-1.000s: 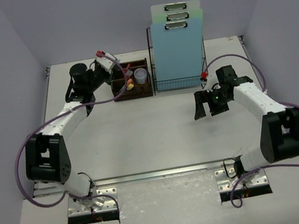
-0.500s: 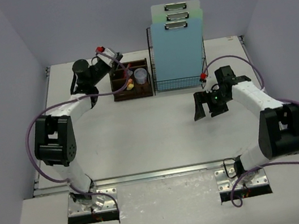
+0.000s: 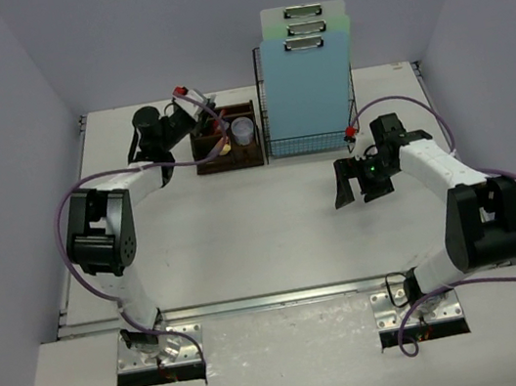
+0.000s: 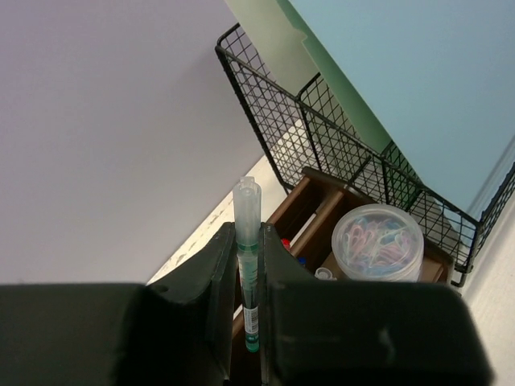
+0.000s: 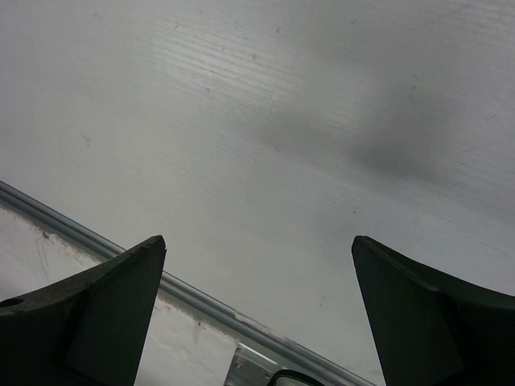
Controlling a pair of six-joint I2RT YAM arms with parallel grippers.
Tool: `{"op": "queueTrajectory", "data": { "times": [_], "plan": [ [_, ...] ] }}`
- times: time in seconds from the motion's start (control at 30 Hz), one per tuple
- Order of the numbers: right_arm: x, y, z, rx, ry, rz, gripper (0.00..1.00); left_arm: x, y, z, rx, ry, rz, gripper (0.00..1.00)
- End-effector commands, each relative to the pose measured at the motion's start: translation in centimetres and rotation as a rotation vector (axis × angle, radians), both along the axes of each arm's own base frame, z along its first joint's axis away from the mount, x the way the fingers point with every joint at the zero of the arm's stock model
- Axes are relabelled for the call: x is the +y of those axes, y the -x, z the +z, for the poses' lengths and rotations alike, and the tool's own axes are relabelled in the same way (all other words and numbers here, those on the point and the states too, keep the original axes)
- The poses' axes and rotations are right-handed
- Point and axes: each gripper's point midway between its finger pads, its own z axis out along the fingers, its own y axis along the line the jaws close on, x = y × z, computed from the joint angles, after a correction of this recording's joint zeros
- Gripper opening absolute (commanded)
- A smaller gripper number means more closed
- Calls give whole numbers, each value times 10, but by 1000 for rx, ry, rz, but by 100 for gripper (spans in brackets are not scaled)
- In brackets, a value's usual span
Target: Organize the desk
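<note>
Pale grey walls close in the large flat white desk, which spreads under and around a small dark-brown wooden organizer at its far edge. Rigid and fixed, the desk itself is nothing to grasp; the handling falls to what goes on it.

Just left of the organizer and above it, the left gripper is clamped on a slim clear-barrelled plastic pen with a green end, whose cap pokes out past the fingers. I judge the pen light, stiff and slick, best pinched on the barrel, not the cap. Inside the organizer sits a clear round tub of coloured paper clips. Just right of the organizer stands a black wire-mesh rack holding pale blue and green clipboards. Well right of the organizer and nearer the bases, the right gripper hangs with its jaws wide apart and nothing between them.

Only the left wrist view shows the pen in the pinch. Only the right wrist view shows the desk's fine scuffs and its metal rail close up.
</note>
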Motion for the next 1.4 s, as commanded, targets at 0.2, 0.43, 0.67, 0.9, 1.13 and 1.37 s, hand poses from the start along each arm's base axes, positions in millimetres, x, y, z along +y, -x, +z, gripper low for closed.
{"op": "queueTrajectory", "data": {
  "times": [0.2, 0.43, 0.67, 0.9, 1.13, 1.37],
  "plan": [
    [0, -12, 12, -43, -5, 0, 99, 11, -9, 4, -31, -1, 36, 54],
    [2, -13, 13, -44, -14, 0, 99, 4, -6, 28, -14, 39, -5, 65],
    [3, -12, 13, -41, -21, 1, 99, -6, -15, 23, 81, -8, -77, 43],
    [2, -13, 16, -50, -16, 5, 99, -3, -17, 19, 169, 1, -47, 51],
    [4, -26, 34, -117, -33, -14, 99, 26, 1, 29, 488, 156, 213, 100],
    [-3, -50, 74, -358, -7, -75, 99, 70, 87, 12, 725, 114, 459, 100]
  ]
}}
